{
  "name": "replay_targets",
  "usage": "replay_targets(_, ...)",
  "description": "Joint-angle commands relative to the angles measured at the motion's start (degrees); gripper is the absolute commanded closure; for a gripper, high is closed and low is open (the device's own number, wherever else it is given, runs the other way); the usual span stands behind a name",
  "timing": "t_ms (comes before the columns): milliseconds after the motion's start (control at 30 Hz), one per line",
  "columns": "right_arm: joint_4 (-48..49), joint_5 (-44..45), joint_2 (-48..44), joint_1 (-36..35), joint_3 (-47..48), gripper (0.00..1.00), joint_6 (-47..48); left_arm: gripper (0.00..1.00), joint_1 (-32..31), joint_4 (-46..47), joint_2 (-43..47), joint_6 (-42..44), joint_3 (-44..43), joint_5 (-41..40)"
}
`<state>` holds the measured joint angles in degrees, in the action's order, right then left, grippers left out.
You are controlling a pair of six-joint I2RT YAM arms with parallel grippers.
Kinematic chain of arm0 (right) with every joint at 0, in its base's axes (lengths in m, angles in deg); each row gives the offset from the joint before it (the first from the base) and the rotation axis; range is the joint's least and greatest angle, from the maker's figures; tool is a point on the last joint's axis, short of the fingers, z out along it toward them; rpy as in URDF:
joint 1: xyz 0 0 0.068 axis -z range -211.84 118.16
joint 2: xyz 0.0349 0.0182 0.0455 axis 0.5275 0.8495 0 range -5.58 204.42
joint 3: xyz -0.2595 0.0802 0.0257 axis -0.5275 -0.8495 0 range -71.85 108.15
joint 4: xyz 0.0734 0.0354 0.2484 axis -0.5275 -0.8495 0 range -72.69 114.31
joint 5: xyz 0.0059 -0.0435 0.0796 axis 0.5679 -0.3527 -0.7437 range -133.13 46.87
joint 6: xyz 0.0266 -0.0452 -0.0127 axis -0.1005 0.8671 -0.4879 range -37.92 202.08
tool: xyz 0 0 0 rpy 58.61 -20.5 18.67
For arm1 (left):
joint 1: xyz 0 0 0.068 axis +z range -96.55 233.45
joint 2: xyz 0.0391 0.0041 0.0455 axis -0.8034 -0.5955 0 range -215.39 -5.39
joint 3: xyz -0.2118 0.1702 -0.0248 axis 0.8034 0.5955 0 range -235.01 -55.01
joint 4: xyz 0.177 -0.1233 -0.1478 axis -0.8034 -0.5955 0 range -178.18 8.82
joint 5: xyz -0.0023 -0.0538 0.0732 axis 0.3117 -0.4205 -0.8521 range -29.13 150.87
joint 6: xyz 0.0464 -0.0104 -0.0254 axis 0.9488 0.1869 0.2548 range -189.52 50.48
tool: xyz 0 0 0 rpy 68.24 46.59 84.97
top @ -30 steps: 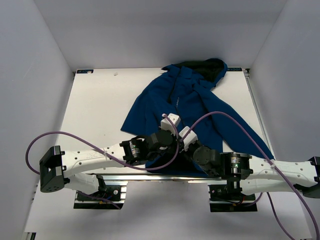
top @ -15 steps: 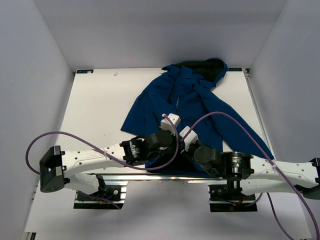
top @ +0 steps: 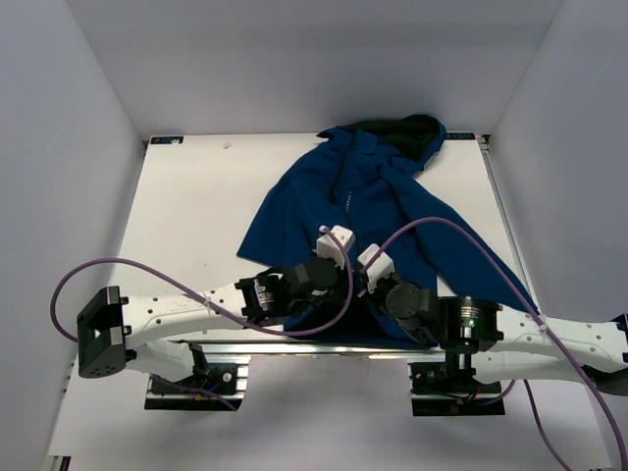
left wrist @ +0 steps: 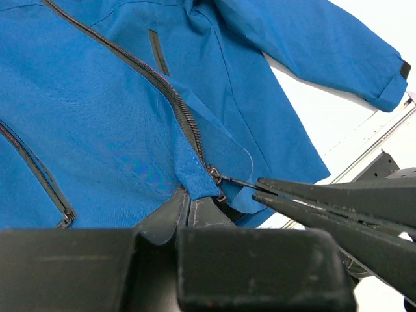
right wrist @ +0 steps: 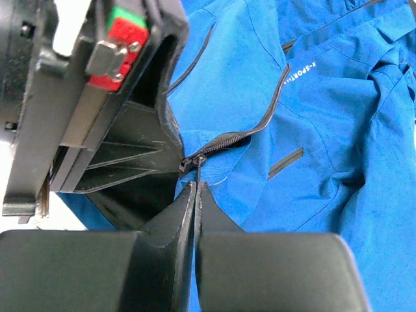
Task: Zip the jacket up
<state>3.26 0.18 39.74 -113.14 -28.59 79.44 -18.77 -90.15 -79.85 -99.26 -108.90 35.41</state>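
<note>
Left pincer [left wrist: 190, 207] is clamped on the blue hem at the zipper's foot. The right pincer [right wrist: 195, 187] is closed too, nipping the thin zipper pull [right wrist: 189, 163]. The royal-blue jacket [top: 334, 191] lies spread on the white desk [top: 196, 216] — right of centre, dark-lined hood [top: 417, 132] at the far edge — with its dark slider low near the hem.
</note>
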Motion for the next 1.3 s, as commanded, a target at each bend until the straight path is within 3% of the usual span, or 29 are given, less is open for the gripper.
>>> replay_targets(0, 1.72, 0.02, -0.58, 1.4, 0.77, 1.0, -0.88, 1.0, -0.37, 3.17, 2.47, 1.52, 0.54, 2.69)
replay_targets(400, 4.62, -5.95, 1.44, 4.21, 0.33, 1.0, 1.58, 1.0, -0.37, 4.31, 4.05, 3.63, 1.77, 5.15)
replay_targets(767, 6.56, -1.91, 3.19, 8.7, 2.44, 1.0, 2.37, 1.0, -0.37, -0.25, 5.55, 5.83, 2.47, 8.4)
replay_targets(867, 5.51, -7.25, 3.9, 10.19, 3.14, 1.0, 7.11, 1.0, -0.37, -1.3, 5.9, 7.15, 3.0, 9.46)
replay_targets(1000, -0.81, -21.73, 5.13, 11.86, 6.3, 1.0, 7.56, 1.0, -0.37, -5.08, 5.99, 8.11, 1.95, 3.94)
replay_targets(1100, -4.77, -29.39, 5.48, 13.44, 8.85, 1.0, 5.19, 0.8, -0.46, -5.79, 5.9, 10.66, 1.07, 1.29)
replay_targets(1133, -6.43, -30.47, 5.65, 14.4, 9.46, 1.0, 4.31, 0.63, -0.46, -5.88, 5.81, 11.19, 0.81, 0.67)
replay_targets(1267, -12.41, -39.23, 8.37, 19.41, 14.64, 1.0, 1.58, 0.45, -0.46, -5.53, 4.94, 15.4, -0.16, -1.35)
